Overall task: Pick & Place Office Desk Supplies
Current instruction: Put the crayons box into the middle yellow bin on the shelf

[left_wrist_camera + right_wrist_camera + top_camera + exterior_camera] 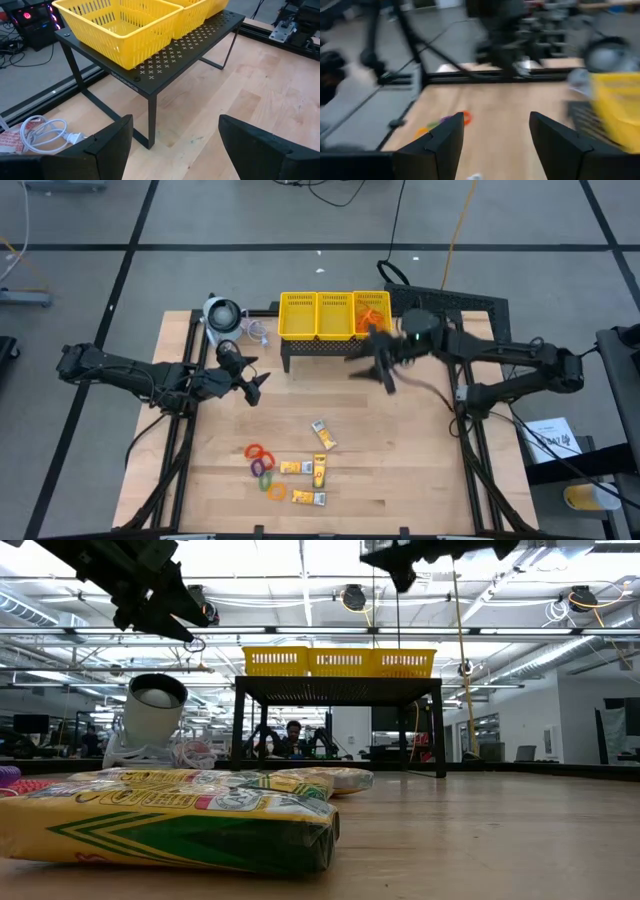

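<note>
From my console I saw the left gripper (256,384) hanging over the pale wooden table (400,470) just in front of the black perforated metal stand (310,346), its two dark fingers (107,145) spread apart with nothing between them. Its wrist camera looked at the nearest compartment of the yellow mesh three-compartment basket (117,27), which sat on that stand. Beside the stand's leg lay a coiled white cord (47,131), near the grey-white round device (222,314) at the table's back left.

The right gripper (383,370) hovered in front of the basket's right end, above the table, and its fingers (440,145) also stood wide with nothing held.

In the right-hand compartment I could make out a tangle of thin orange rubber-band loops (371,312). The rest of the supplies lay on the table's front part, well apart from both grippers: a cluster of small red, purple, green and orange rings (263,465), and just beside them several small yellow-orange rectangular packets with white labels (308,472), one of them (321,433) set a little farther back. From table height the closest packet (170,825) filled the foreground.
</note>
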Robot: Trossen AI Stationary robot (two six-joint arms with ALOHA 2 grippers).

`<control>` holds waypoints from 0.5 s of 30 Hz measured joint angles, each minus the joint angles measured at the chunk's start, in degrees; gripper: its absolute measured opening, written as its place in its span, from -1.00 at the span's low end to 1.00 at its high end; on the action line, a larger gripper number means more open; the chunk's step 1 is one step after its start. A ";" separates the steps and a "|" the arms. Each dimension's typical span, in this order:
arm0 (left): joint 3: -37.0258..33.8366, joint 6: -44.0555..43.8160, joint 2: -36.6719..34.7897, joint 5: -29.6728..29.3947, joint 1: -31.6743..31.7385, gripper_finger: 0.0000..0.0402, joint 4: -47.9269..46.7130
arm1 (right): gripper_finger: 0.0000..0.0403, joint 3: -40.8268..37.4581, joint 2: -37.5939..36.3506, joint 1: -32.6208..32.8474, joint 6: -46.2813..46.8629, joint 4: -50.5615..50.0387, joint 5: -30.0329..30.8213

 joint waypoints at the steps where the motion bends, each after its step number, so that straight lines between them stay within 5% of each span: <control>1: 0.00 0.00 0.00 -0.01 0.02 0.50 0.00 | 0.07 -0.72 0.02 1.93 -0.95 0.94 0.21; 8: 0.00 -0.02 0.01 5.38 0.02 0.50 0.38 | 0.07 -6.82 1.10 13.93 -13.81 6.63 1.65; 15: 0.04 0.89 3.39 6.37 0.02 0.50 4.30 | 0.07 -14.05 10.93 23.30 -13.68 23.39 16.27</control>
